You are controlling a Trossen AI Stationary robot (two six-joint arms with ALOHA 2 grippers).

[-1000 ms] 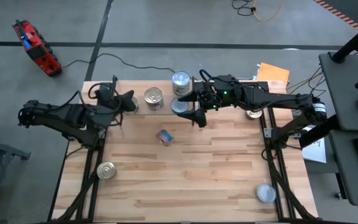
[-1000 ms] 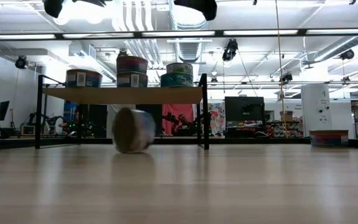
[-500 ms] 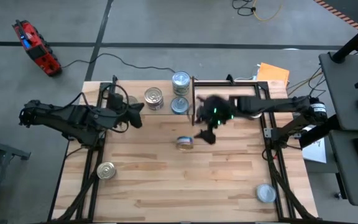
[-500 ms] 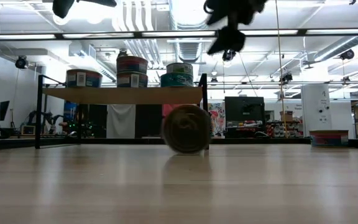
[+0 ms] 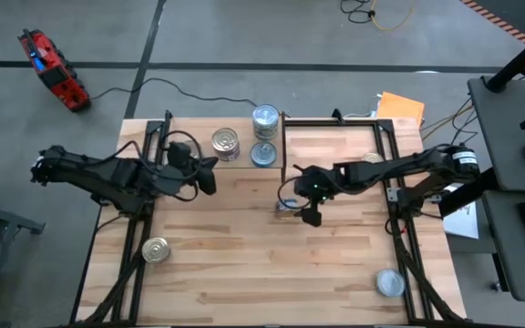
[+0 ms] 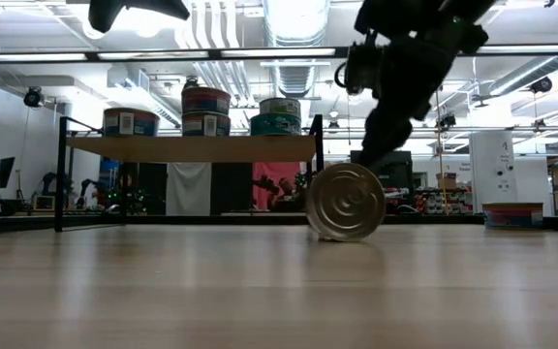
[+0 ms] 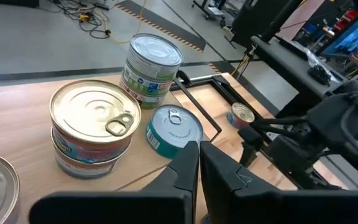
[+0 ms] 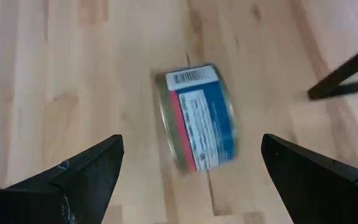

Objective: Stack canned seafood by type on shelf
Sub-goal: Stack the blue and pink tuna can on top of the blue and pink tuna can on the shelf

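Five tins (image 6: 205, 100) on the shelf (image 6: 190, 147) — four more tins (image 5: 156, 249) off it.

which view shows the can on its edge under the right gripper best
The right wrist view: the can on its edge fills the frame between the open right gripper, label showing. The low view shows its round end; the high view mostly hides it.

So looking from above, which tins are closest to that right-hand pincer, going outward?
1. The tin on its edge, right beside the open right pincer, mid-table.
2. The tins on the shelf, toward the table's back edge.
3. The gold tin, back right.
4. The silver tin, front right corner.
5. The gold tin, front left edge.
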